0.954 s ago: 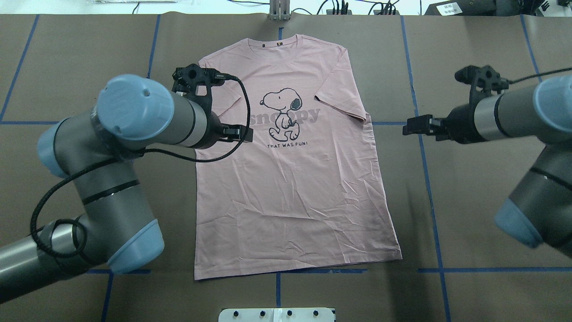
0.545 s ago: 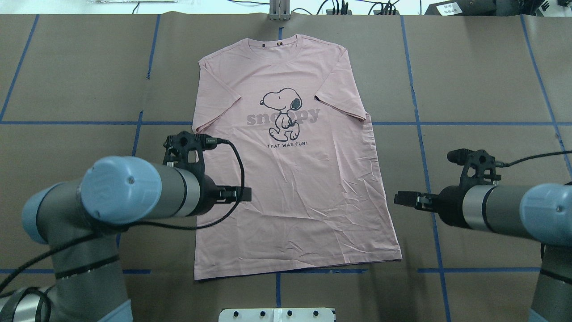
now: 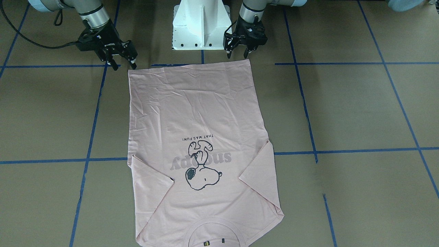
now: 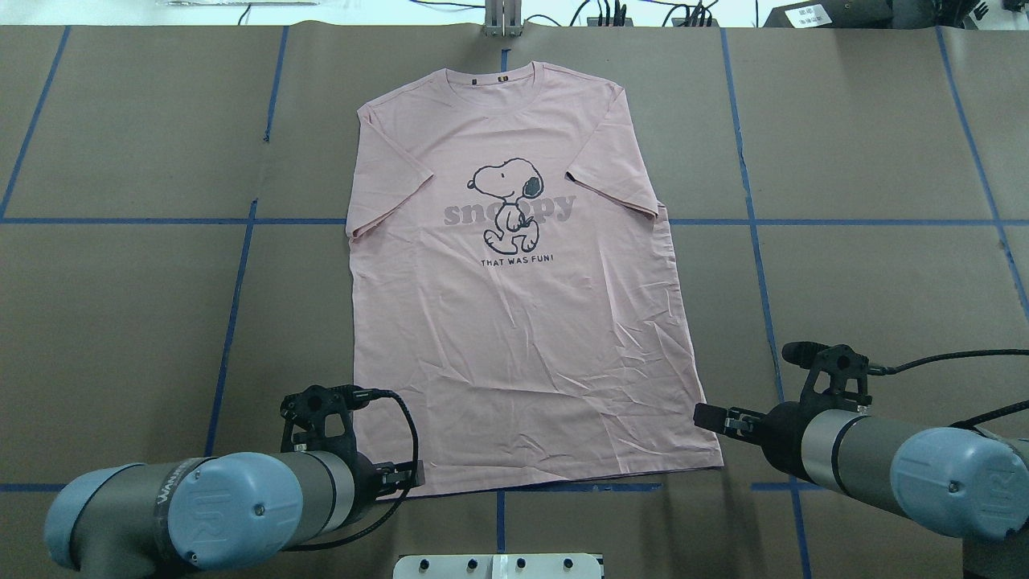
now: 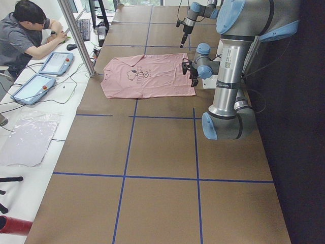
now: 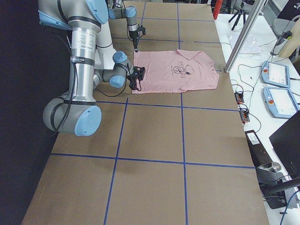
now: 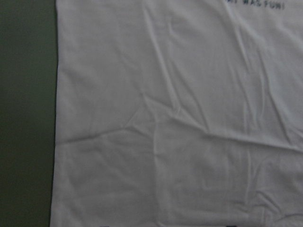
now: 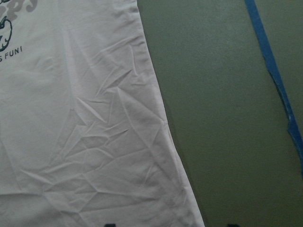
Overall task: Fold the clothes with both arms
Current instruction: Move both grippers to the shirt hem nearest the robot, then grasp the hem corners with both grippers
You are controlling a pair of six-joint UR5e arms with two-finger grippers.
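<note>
The pale pink Snoopy T-shirt (image 4: 522, 322) lies flat and face up on the brown table, collar at the far side and hem toward the robot. It also shows in the front-facing view (image 3: 195, 113). My left gripper (image 4: 414, 476) is open and empty at the near left hem corner; in the front-facing view it (image 3: 237, 54) hangs just above that corner. My right gripper (image 4: 707, 416) is open and empty just outside the near right hem corner, as the front-facing view (image 3: 124, 65) also shows. The left wrist view shows the shirt's left edge (image 7: 180, 118); the right wrist view shows its right edge (image 8: 71, 118).
The white pedestal base (image 3: 200, 27) stands just behind the hem. Blue tape lines (image 4: 756, 241) grid the brown table cover. An aluminium post (image 4: 502, 20) stands beyond the collar. An operator (image 5: 25, 35) sits with tablets (image 5: 56, 63) at the far side.
Both arms have swept back from sleeve level along the shirt's sides to its near hem corners. The shirt has not moved. Both grippers stay open.
</note>
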